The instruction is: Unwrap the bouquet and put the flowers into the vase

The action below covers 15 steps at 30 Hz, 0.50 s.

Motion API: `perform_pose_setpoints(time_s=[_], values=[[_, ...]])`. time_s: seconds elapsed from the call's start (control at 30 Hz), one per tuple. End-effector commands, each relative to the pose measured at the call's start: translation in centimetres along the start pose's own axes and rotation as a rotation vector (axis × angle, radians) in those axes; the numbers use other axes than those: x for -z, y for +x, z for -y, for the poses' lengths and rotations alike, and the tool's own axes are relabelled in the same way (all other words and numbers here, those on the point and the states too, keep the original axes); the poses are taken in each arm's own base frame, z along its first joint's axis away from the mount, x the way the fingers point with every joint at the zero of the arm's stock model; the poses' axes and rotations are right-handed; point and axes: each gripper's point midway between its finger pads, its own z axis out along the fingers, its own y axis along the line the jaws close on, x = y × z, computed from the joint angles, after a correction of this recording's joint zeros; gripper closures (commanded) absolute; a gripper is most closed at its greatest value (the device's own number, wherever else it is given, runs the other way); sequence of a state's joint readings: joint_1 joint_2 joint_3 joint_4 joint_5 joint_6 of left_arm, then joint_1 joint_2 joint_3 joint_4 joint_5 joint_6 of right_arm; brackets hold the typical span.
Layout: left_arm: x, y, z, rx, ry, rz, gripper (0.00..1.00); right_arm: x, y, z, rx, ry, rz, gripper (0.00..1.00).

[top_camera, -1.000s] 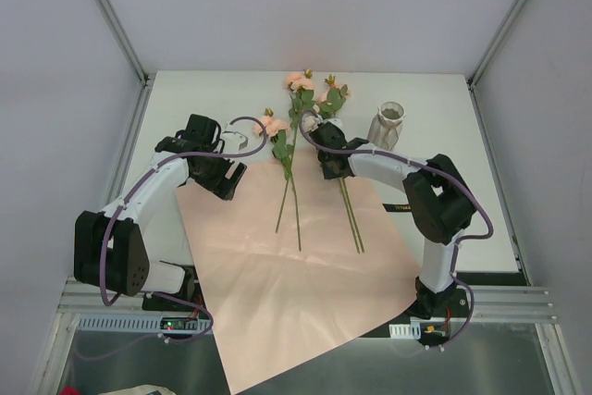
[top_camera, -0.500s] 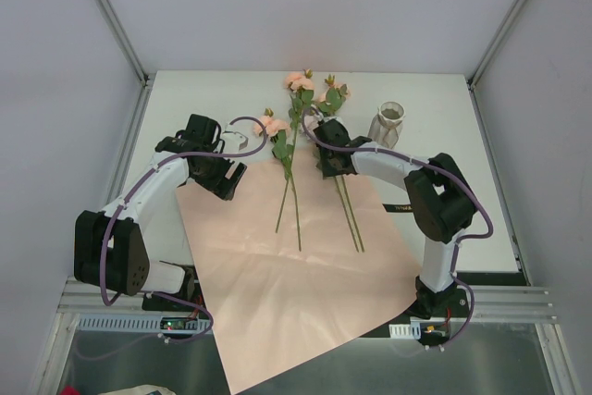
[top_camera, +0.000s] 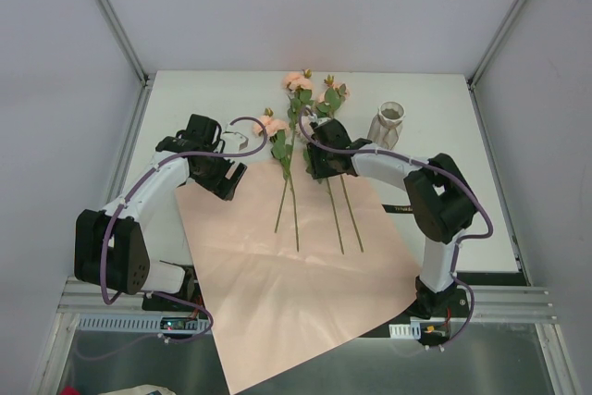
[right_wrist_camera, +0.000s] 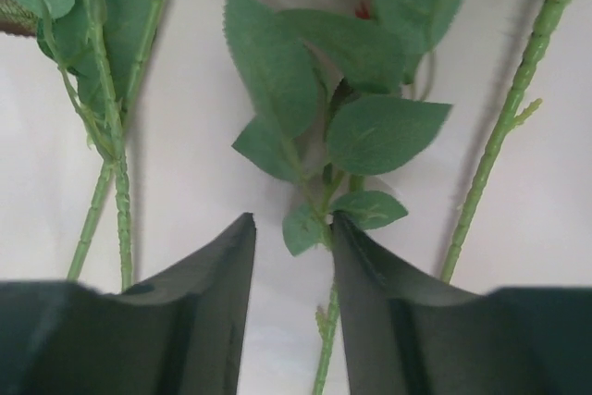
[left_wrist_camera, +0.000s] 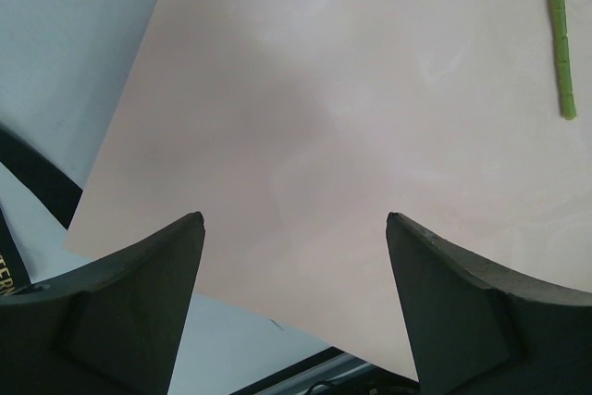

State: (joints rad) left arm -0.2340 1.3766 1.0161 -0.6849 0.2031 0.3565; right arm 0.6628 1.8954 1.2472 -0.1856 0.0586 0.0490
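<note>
Your right gripper (right_wrist_camera: 294,233) straddles one stem of the flowers (right_wrist_camera: 379,131), jaws part-open and gripping nothing yet — that stem runs near-far — with the vase (top_camera: 389,125) off to the right.

This looks like a robot laboratory cell. A white desk (top_camera: 185,108) is closed in by plain white walls (top_camera: 305,6) on metal rails (top_camera: 112,16). A left arm (top_camera: 153,187) and a right arm (top_camera: 388,166) are bolted at its near edge.
</note>
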Motion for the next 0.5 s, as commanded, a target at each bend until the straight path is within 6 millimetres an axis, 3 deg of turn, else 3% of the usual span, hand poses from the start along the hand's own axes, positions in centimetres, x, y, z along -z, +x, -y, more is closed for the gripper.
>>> perform_pose_setpoints(time_s=[0.0,0.2,0.47], values=[[0.4,-0.5,-0.2,-0.008,-0.003,0.015,0.21,1.8,-1.2,-0.4,0.003,-0.021,0.059,0.55],[0.3,-0.3,-0.2,-0.010,-0.002,0.011,0.21,2.8,-1.1,0.4,0.007,0.010,0.085,0.52],[0.4,-0.4,-0.2,-0.012,-0.004,0.013,0.21,5.6,-2.3,0.1,0.013,-0.012,0.150,0.54]])
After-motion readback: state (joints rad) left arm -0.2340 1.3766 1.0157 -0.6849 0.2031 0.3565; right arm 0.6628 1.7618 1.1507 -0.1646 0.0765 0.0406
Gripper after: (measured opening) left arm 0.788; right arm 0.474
